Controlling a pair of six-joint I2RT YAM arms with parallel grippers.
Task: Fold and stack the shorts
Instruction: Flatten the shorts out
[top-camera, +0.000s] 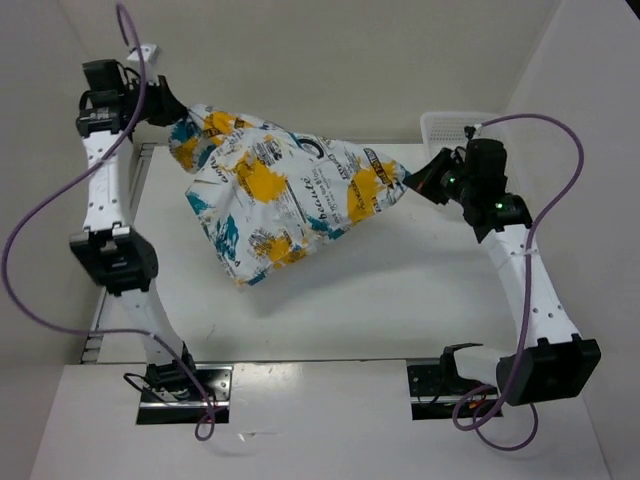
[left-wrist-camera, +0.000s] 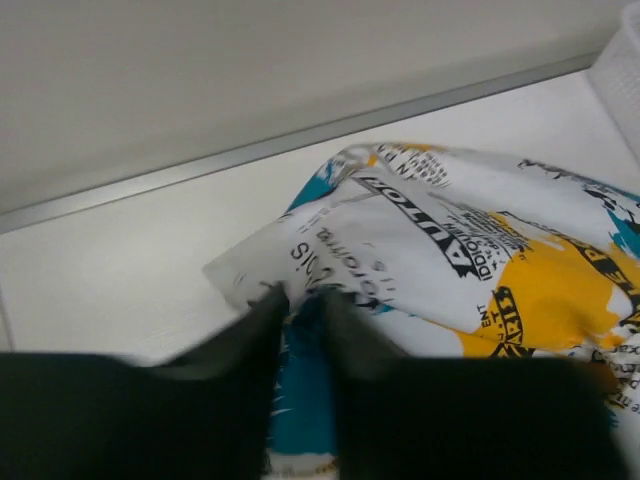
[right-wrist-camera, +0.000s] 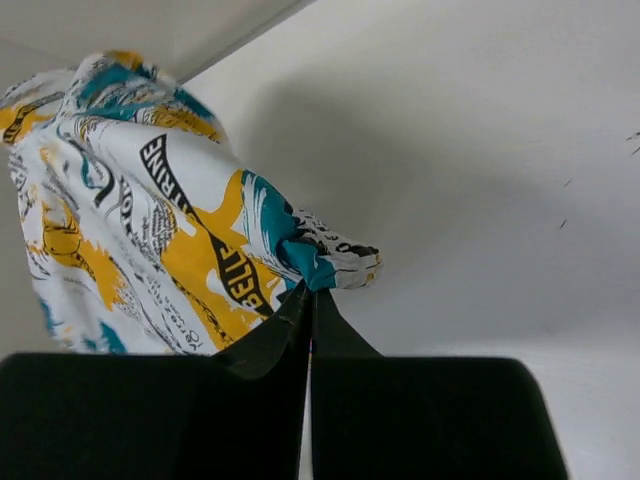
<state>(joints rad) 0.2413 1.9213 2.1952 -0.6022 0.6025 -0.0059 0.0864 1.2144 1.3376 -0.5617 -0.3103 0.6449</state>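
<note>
Shorts (top-camera: 290, 200) hang stretched between your grippers, long axis far-left to right, lower corner sagging toward table (top-camera: 420, 300). Left gripper (top-camera: 168, 110) clamped on far-left corner. Right gripper (top-camera: 428, 172) clamped on right corner. Neither arm nearer: each at own end.

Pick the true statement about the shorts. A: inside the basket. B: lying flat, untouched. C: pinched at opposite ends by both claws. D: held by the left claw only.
C: the left claw and the right claw each pinch an end of the shorts, strung between them.
</note>
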